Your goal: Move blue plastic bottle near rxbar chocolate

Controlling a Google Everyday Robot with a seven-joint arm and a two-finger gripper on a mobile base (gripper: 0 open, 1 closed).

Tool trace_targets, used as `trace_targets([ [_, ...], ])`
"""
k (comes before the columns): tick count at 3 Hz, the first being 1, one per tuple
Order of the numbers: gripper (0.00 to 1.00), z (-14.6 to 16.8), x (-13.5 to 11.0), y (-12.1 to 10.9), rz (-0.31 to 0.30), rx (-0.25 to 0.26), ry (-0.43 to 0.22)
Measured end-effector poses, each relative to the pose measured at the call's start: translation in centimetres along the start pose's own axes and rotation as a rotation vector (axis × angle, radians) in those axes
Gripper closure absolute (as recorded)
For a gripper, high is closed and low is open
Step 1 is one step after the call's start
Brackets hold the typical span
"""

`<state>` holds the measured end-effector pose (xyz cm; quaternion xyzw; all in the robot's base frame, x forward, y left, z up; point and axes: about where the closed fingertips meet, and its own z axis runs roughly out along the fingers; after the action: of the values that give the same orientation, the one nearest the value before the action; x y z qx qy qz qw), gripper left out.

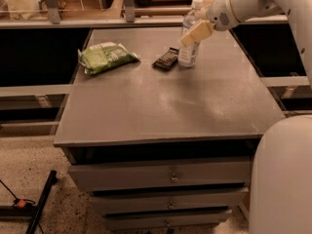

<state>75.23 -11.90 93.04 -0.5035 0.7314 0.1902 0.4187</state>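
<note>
two jaws at the end of the white arm are at about 1 o'clock from the middle of the table. they are wide open around the upper part of the blue plastic bottle, just under its white cap. the bottle stands up straight, and its bottom looks like it is on the table. the rxbar chocolate lies flat just beside it, at the bottle's 9 o'clock, so the job looks almost done. i think the bottle is light and tall, so it can tip over easily. its sides look thin, smooth and a bit squishy, so a soft squeeze high up or around the middle seems best, and letting go should be slow. the far edge of the table is near, at 12 o'clock, and the right edge is at 3 o'clock with some room. the green snack bag lies well apart at 9 o'clock. toward 6 o'clock there is lots of room to move.
</note>
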Motion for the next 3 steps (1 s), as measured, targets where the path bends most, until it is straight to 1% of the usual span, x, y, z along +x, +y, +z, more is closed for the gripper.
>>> trace_targets([
  [2, 0.00, 0.6, 1.1, 0.3, 0.017, -0.019, 0.043],
  [3, 0.00, -2.9, 3.7, 0.0, 0.017, 0.009, 0.064],
])
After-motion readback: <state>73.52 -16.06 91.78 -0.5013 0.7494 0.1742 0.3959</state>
